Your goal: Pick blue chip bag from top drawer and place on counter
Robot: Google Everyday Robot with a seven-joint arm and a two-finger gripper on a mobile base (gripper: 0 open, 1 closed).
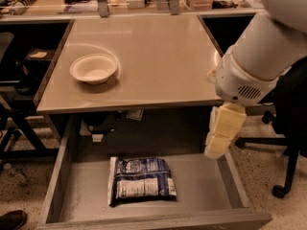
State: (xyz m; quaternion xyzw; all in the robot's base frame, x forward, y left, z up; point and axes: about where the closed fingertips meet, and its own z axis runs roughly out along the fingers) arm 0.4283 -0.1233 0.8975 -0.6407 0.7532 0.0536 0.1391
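Note:
The blue chip bag (141, 180) lies flat on the floor of the open top drawer (204, 188), left of its middle, white label panel up. The beige counter (158, 56) is above the drawer and carries a white bowl (93, 68) at its left. My gripper (215, 150), cream coloured, hangs from the white arm just above the drawer's right rear corner. It is right of the bag, apart from it, and holds nothing.
A cluttered bench with metal posts (103, 1) runs along the back. A black office chair (288, 143) stands right of the drawer. Dark table legs and a shoe (12, 219) are at the left on the speckled floor.

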